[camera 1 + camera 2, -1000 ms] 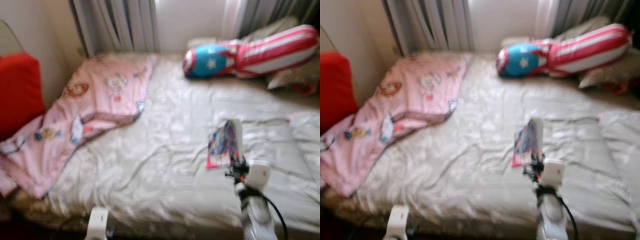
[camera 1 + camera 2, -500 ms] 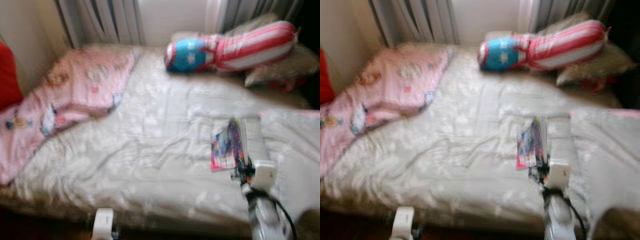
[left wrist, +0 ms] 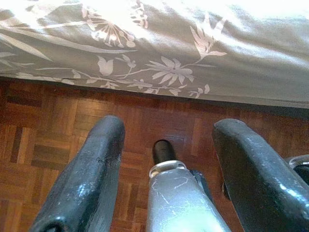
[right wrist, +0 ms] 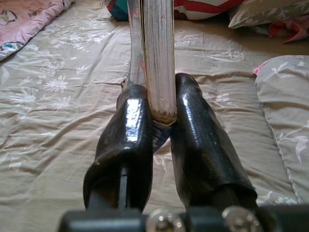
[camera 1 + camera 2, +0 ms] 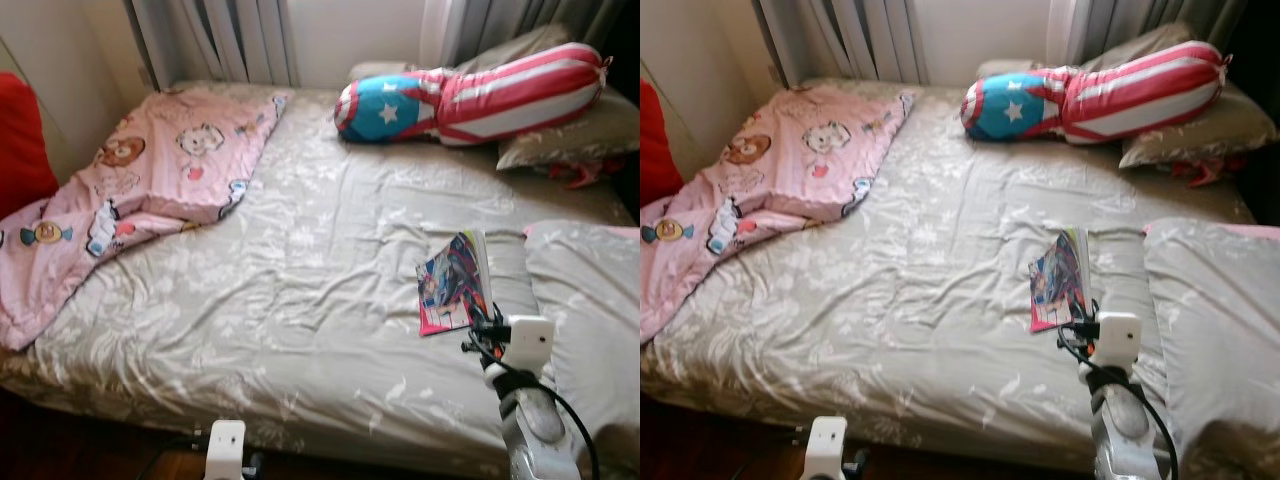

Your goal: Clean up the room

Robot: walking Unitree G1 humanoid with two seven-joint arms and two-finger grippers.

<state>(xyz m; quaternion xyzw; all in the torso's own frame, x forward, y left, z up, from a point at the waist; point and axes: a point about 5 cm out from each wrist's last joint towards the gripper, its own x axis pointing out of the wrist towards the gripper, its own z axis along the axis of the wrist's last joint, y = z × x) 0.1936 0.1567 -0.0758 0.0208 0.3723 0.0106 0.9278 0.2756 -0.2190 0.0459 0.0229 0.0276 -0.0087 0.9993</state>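
Note:
A colourful thin book is held upright on its edge over the grey flowered bed, right of the middle. My right gripper is shut on the book's lower edge, with one black finger on each side. In the eye views the right gripper is just in front of the book, near the bed's front right. My left gripper hangs open with nothing between its fingers, above the parquet floor by the bed's front edge.
A crumpled pink cartoon blanket covers the bed's left side. A stars-and-stripes bolster and a grey pillow lie at the back right. Another grey pillow sits right of the book. A red cushion is far left.
The camera swung right, then settled, and the picture sharpened. The right gripper still holds the book, now further right over the bed.

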